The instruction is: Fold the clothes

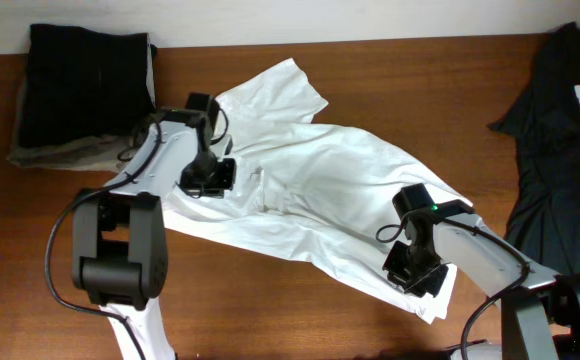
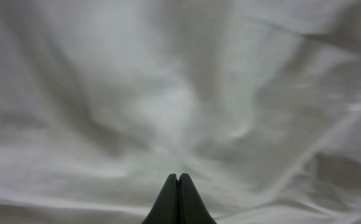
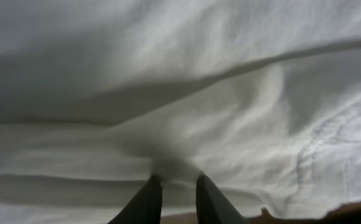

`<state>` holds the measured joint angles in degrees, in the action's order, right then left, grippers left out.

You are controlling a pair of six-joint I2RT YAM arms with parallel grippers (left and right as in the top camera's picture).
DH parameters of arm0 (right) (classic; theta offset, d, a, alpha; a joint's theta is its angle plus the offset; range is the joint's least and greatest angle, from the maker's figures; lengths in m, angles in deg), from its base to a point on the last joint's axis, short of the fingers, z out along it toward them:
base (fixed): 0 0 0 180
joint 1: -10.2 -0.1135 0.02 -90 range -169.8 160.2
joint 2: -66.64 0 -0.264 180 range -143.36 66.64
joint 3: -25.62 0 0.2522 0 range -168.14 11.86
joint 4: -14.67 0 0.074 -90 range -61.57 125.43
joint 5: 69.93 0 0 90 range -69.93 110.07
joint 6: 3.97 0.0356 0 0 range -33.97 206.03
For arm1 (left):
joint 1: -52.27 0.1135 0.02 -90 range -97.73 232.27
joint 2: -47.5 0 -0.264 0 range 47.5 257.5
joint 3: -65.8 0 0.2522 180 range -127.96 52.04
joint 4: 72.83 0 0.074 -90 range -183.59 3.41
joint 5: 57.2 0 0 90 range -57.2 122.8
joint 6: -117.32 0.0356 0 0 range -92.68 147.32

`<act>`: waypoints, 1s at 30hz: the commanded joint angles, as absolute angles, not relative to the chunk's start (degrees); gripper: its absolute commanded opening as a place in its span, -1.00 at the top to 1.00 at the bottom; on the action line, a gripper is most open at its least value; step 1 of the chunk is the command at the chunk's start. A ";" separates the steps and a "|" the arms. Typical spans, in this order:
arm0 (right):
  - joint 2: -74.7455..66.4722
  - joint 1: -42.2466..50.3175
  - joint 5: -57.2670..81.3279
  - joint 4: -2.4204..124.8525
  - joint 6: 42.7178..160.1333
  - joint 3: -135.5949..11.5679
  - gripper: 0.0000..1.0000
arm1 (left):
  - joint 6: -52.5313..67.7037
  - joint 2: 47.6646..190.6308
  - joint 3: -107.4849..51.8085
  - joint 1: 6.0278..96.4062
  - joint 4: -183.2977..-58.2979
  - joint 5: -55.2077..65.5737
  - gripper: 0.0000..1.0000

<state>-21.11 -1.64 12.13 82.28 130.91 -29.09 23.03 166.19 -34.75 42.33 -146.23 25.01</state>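
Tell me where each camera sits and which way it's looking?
Overhead: above the table, looking straight down at the white T-shirt; left end effector and right end effector show.
Left wrist: rides the left end effector, shut, looking along it onto cloth.
Right wrist: rides the right end effector, slightly parted, looking along it onto cloth.
Shared: every view shows the white T-shirt.

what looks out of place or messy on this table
Nothing spilled or damaged. The shirt is the odd one: bunched and wrinkled, lying diagonally across the table, not flat. A dark garment at the right edge lies loose too, unlike the folded pile at the top left.
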 commanded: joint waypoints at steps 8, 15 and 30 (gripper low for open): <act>-21.59 -1.72 13.05 80.24 136.11 -25.04 0.56 | 20.51 165.67 -23.44 51.18 -134.23 24.15 0.88; -21.59 -1.72 13.31 78.47 136.51 -25.06 0.86 | 17.94 165.65 -22.88 60.58 -137.03 24.11 0.90; -6.70 5.27 23.69 93.84 133.77 -41.46 -0.07 | 16.03 139.22 -23.36 58.42 -136.17 22.49 0.56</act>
